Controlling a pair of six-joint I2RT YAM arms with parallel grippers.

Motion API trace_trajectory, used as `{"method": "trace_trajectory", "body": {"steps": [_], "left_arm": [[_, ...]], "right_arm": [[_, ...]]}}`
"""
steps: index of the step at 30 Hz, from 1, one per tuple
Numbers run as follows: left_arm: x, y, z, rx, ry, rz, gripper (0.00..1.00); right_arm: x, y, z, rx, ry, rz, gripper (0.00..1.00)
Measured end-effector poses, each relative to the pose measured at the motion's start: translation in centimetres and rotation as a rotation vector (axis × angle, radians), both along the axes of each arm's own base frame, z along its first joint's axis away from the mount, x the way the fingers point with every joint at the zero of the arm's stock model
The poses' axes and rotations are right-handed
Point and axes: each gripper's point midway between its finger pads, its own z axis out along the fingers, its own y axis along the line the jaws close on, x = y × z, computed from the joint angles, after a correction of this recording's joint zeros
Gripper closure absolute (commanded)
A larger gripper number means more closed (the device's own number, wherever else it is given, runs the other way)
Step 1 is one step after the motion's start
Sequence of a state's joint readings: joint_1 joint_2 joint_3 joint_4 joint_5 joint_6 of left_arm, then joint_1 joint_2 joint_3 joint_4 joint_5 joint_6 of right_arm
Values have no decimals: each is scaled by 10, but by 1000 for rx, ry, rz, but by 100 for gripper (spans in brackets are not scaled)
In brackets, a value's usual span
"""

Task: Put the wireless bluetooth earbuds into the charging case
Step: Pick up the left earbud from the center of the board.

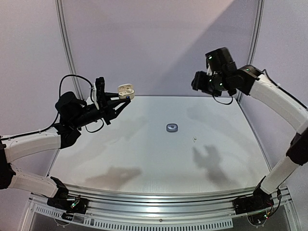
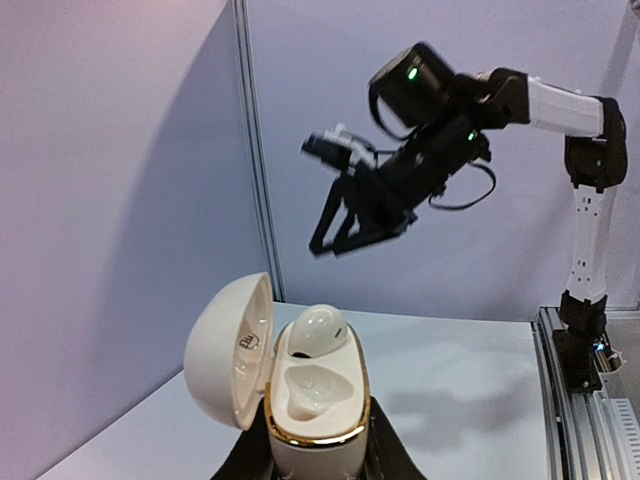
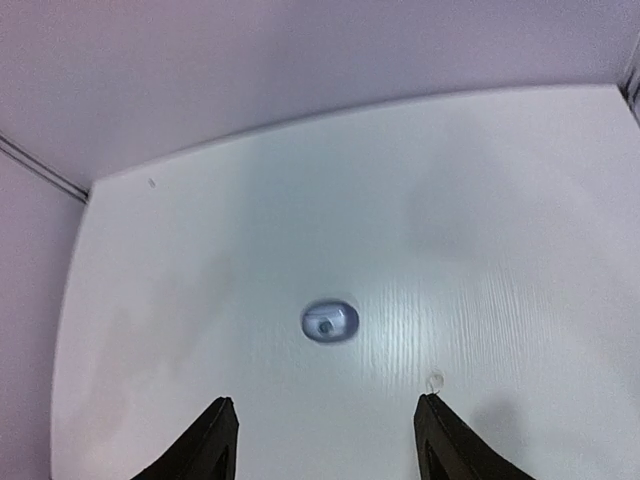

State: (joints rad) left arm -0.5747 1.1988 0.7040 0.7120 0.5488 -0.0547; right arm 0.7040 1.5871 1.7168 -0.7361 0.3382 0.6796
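Observation:
My left gripper [image 1: 122, 98] is shut on a white charging case [image 2: 315, 420] with a gold rim, held up above the table's left side. The lid [image 2: 228, 350] is swung open to the left. One white earbud [image 2: 318, 330] sits in the far slot, and the near slot [image 2: 308, 388] is empty. My right gripper [image 1: 199, 83] hangs high over the back right, open, with nothing between its fingers [image 3: 215, 445]. It also shows in the left wrist view as the right gripper [image 2: 345, 228], clear of the case.
A small grey-blue pebble-like case [image 1: 172, 127] lies near the middle of the table [image 1: 144, 159], also seen below the right wrist as the grey-blue case [image 3: 329, 321]. A tiny pale object [image 3: 435, 380] lies just to its right, too small to identify.

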Motion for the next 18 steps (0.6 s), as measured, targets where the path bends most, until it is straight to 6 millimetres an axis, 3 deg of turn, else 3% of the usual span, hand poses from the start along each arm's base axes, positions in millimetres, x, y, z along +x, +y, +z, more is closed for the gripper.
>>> {"method": "trace_trajectory", "body": {"steps": [4,7,12,18], "left_arm": [[0,0,0,-1,-1,0,100],[-1,1,1,-1,-4,1,100],[-1,1,3,-4,-7,4,100],[-1,2,2,-2,-5,7,100]], "right_arm": [[3,-1,-100,-90,306,-13,38],[1,-10,-154,-159,471,-26,37],[6,-21,-219,-244,665,-40,41],[13,-21,-272,-285,782,-23,47]]}}
